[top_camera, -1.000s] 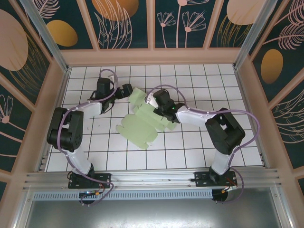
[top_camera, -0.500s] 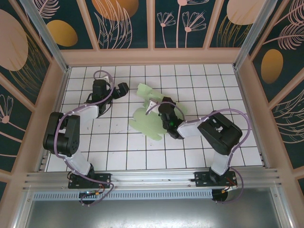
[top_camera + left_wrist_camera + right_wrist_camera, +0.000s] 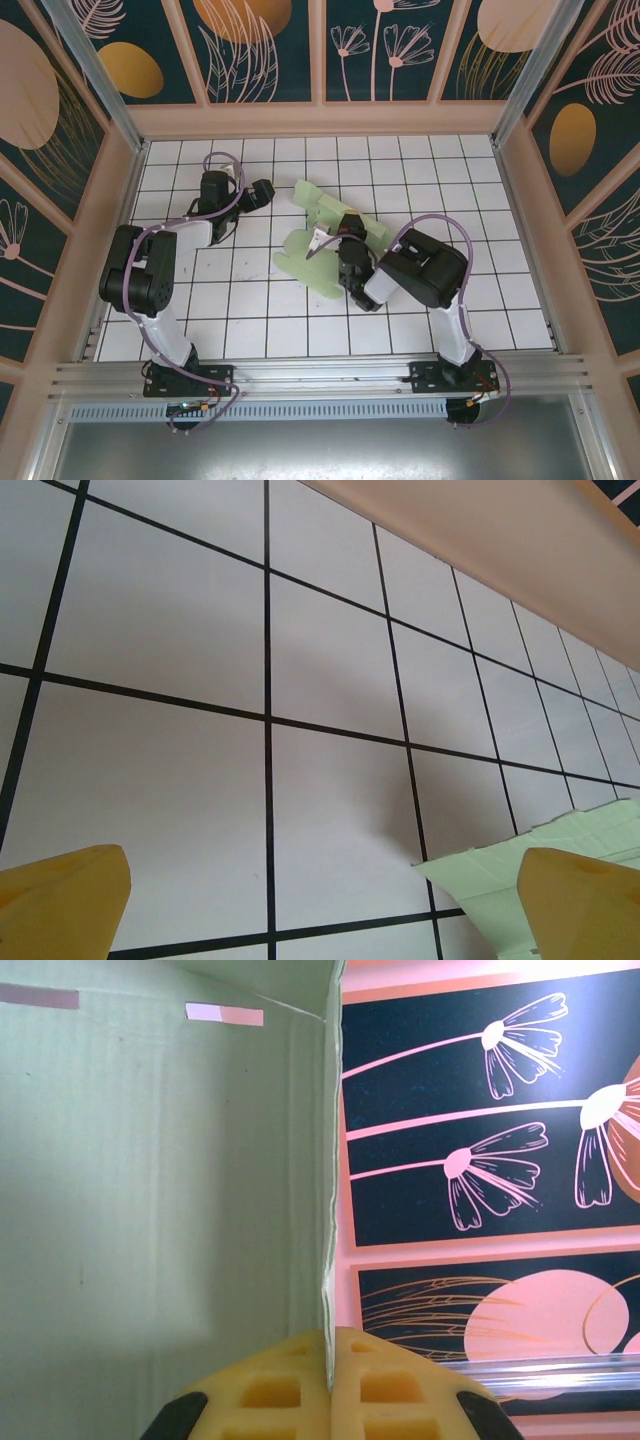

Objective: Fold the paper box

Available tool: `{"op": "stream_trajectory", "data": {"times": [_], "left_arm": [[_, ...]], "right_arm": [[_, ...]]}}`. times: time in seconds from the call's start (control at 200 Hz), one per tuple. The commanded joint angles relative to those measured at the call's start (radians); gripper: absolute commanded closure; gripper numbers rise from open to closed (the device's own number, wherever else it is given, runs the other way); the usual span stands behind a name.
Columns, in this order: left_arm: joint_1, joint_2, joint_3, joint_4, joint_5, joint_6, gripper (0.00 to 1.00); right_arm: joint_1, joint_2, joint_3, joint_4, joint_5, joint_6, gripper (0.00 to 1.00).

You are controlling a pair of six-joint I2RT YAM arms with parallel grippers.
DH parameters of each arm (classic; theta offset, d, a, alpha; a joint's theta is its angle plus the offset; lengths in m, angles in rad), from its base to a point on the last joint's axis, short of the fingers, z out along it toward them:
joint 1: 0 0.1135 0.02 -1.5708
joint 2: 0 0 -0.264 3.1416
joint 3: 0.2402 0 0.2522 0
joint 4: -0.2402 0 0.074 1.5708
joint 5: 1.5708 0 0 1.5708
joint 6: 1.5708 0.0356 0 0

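Under right arm (image 3: 420,272), part of paper box (image 3: 303,256) hidden (wrist views crop its edges).

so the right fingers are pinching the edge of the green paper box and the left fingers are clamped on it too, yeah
Not quite. The left fingers are open, not clamped: the left wrist view shows them apart with bare tile between them and a corner of the paper box by one of them. The right fingers do pinch the box's edge, as the right wrist view shows.

Overhead, close wrist views (common paper box (image 3: 300,258))
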Motion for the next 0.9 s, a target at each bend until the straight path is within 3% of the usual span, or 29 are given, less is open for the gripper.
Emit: {"op": "stream_trajectory", "data": {"times": [0.0,0.235,0.42,0.706,0.896], "left_arm": [[0.007,0.029,0.035,0.034,0.026,0.001,0.01],[0.008,0.137,0.147,0.039,0.109,-0.006,0.01],[0.007,0.253,0.289,-0.048,0.125,0.031,0.02],[0.005,0.473,0.576,-0.227,0.256,0.105,0.2],[-0.022,0.557,0.686,-0.351,0.353,0.228,0.25]], "right_arm": [[0.013,0.023,-0.018,0.089,0.032,0.0,1.0],[0.016,0.024,-0.021,0.083,0.031,0.006,1.0],[0.017,0.001,-0.03,0.064,0.019,0.033,1.0],[0.018,-0.012,-0.029,0.051,0.008,0.055,1.0],[0.016,-0.019,-0.023,0.034,0.002,0.071,1.0]]}}
